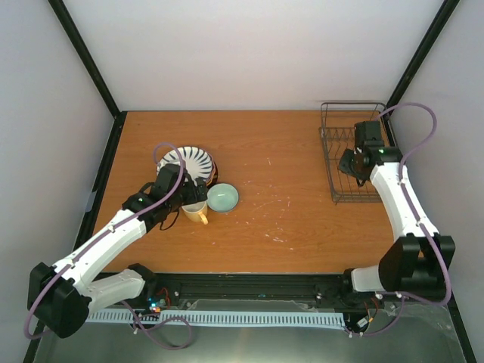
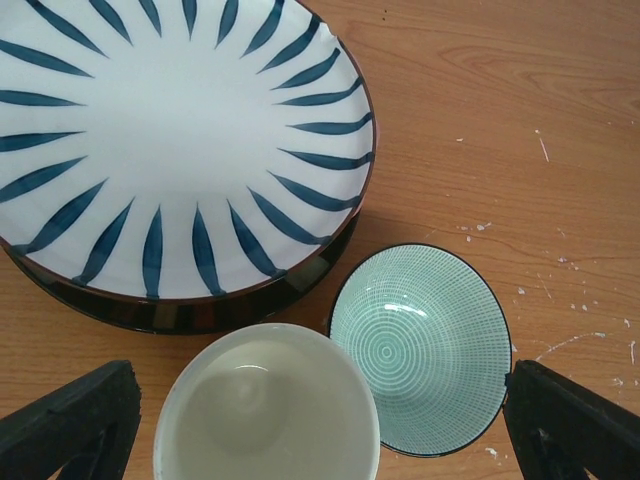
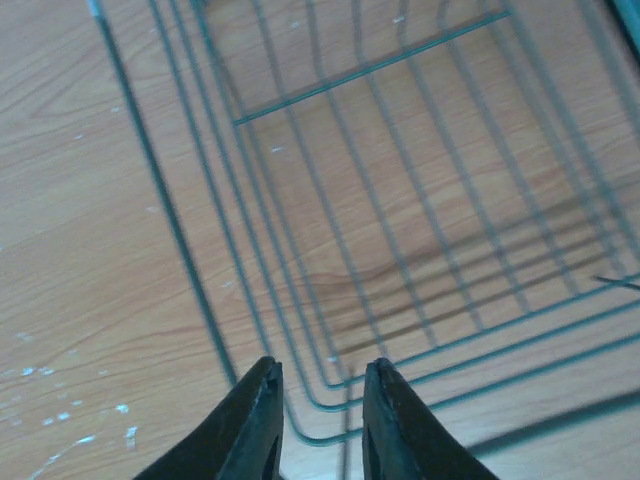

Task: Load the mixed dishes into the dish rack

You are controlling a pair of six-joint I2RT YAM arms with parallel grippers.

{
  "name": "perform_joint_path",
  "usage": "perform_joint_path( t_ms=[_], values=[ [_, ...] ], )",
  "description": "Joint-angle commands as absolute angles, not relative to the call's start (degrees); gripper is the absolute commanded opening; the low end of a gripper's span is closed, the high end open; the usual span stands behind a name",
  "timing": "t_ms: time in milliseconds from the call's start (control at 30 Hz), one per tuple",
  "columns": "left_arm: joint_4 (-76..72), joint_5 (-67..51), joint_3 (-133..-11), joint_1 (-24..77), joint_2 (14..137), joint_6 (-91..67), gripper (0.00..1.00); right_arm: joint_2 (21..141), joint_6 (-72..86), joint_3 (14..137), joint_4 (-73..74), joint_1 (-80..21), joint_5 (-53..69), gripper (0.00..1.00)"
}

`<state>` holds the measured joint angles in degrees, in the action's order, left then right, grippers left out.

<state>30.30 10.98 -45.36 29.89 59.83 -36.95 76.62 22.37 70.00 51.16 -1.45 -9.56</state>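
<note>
The white plate with dark radial stripes (image 1: 189,162) tops a stack at the left; a dark plate rim (image 2: 200,312) shows beneath it, and any other plates are hidden. The yellow mug (image 1: 196,214) stands upright just in front of the stack, with the mint-green bowl (image 1: 223,198) beside it on the right. My left gripper (image 1: 194,198) hovers over the mug (image 2: 268,410) and the bowl (image 2: 420,345), its jaws wide open and empty (image 2: 320,400). My right gripper (image 1: 348,165) hangs over the dark wire dish rack (image 1: 352,151), its jaws a little apart (image 3: 322,400) and holding nothing.
The rack (image 3: 330,230) is empty and stands at the table's far right, against the black corner post. Bare wood lies between the dishes and the rack. White walls close in the back and both sides.
</note>
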Motion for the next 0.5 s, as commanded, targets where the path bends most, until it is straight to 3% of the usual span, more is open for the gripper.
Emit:
perform_joint_path(
  t_ms=[0, 300, 467],
  values=[
    [29.4, 12.49, -45.2, 29.31, 59.27, -36.91, 1.0, 80.07, 19.19, 73.82, 53.44, -1.15, 0.62, 0.24],
    [26.96, 11.56, -44.65, 29.27, 60.56, -36.23, 1.0, 80.43, 18.57, 70.99, 54.53, -1.02, -2.57, 0.26],
    [26.99, 11.8, -44.72, 29.27, 60.79, -36.38, 1.0, 78.46, 19.77, 70.67, 54.03, -0.8, 4.52, 0.3]
  ],
)
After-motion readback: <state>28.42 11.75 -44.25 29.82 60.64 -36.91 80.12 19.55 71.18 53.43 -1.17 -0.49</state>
